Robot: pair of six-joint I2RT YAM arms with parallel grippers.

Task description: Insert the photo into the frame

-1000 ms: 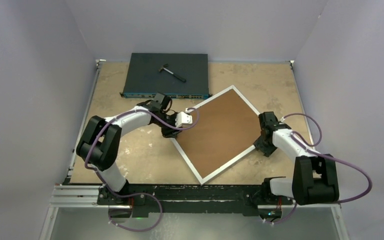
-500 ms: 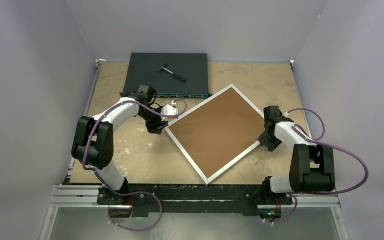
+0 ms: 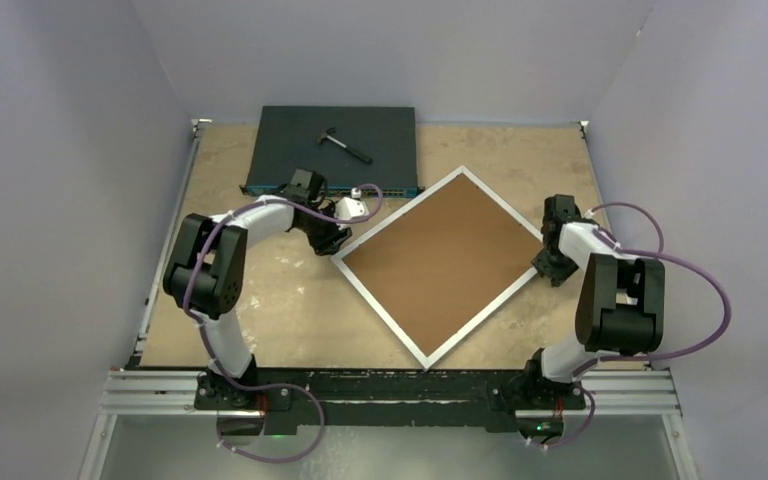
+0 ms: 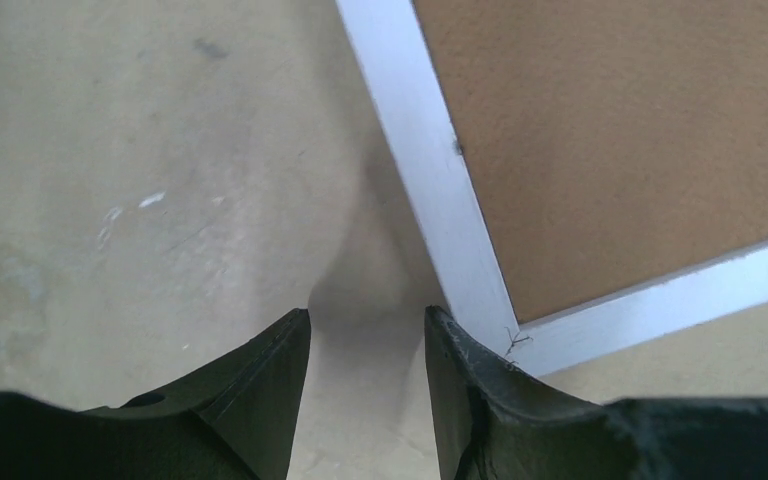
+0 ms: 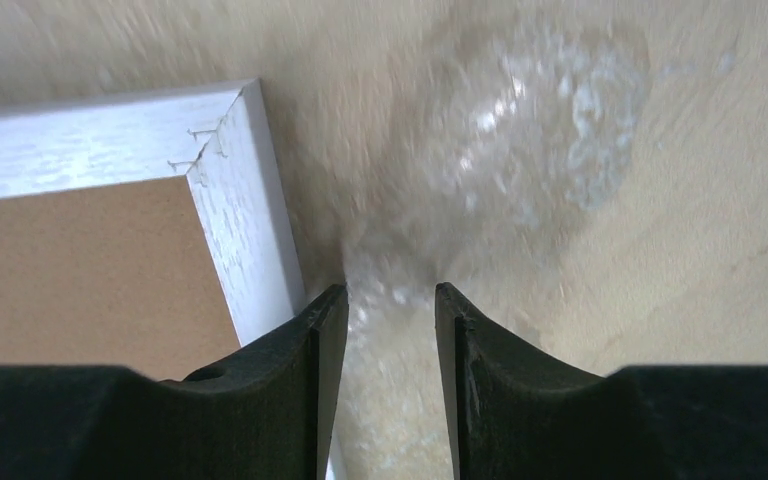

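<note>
Two pincers: we see the left gripper at the frame's 9 o'clock corner and the right gripper at its 3 o'clock corner. Each has its jaws a narrow gap apart, with only bare table between them and nothing gripped.
Frame: the large rectangular white-bordered picture frame lies flat and face down, turned like a diamond, at the centre of the worn beige tabletop.
Backing: a plain brown backing board fills the frame's back.
Photo: not in view; we cannot tell whether it sits under the board.
Handling: we judge the frame stiff and fairly light, and its glass fragile. Lying flat, it offers little to grab, so we favour the thin border at a corner, tipped up gently.
Background: a dark flat network switch box sits at 11 o'clock with a small hammer on it.
</note>
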